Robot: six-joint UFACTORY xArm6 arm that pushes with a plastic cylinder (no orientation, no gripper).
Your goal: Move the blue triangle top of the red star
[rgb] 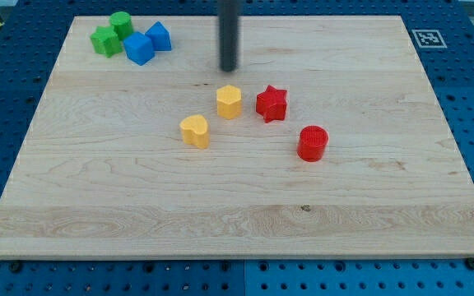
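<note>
The blue triangle [159, 36] is sitting way up at the table's [369, 205] top left, touching a blue cube [138, 48] next to two green blocks [105, 40] [121, 23]. The red star [271, 104] is hanging out mid-table, well apart, beside a yellow hexagon [230, 102]. My tip [229, 69] is hovering just beyond that hexagon; there's no gripper showing.

The table [369, 205] carries eight blocks. Two are blue: a blue triangle [159, 36] and a blue cube [138, 48], both to the view's left of the tip [229, 69]. Two are green: a green cylinder [121, 23] and a green star [104, 40]. Two are yellow: a yellow hexagon [230, 102] and a yellow heart [195, 131]. Two are red: a red star [271, 104] and a red cylinder [312, 143], below and to the view's right of the tip.
</note>
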